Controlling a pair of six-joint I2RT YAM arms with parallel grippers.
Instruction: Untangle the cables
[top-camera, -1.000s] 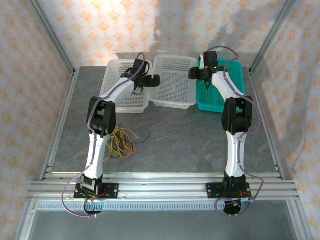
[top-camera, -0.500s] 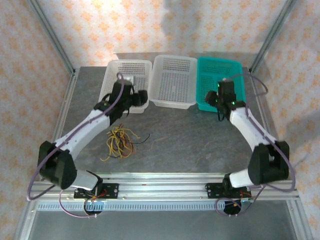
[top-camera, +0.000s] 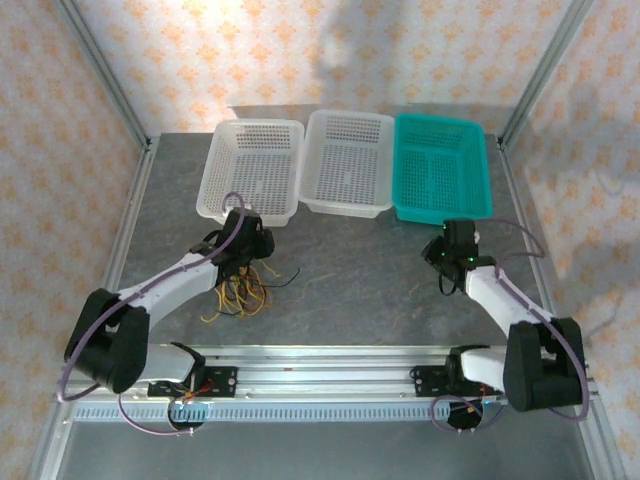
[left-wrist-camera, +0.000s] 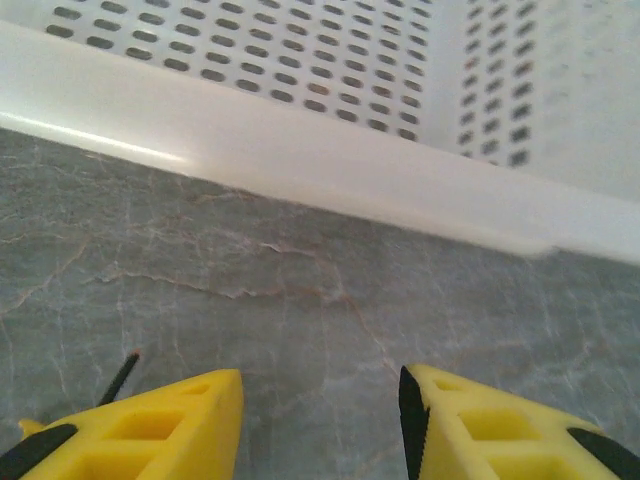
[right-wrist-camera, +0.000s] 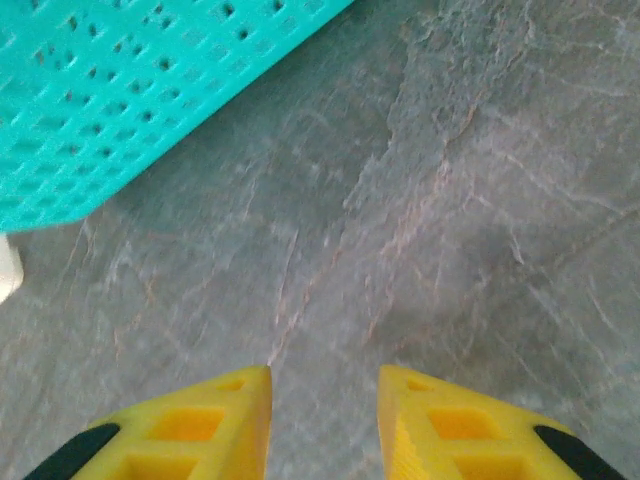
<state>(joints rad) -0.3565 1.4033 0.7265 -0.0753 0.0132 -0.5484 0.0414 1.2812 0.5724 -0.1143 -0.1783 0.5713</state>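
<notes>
Nothing looks untangled yet: the cables (top-camera: 240, 290) lie in 1 knotted heap on the table (top-camera: 350, 290), just beside the left gripper (left-wrist-camera: 320, 420), whose jaws are partly closed and hold nothing. The right gripper (right-wrist-camera: 325, 410), likewise partly closed and bare, hovers near the teal basket (top-camera: 445, 180) — all the separating is left to do.

this looks like a robot lab. a white left arm (top-camera: 170, 281) and a right arm (top-camera: 497, 298) are bolted to a metal rail (top-camera: 330, 375) at the near edge of a gray bench (top-camera: 350, 290). metal posts (top-camera: 102, 70) and flowery walls (top-camera: 300, 50) make a box around it.
</notes>
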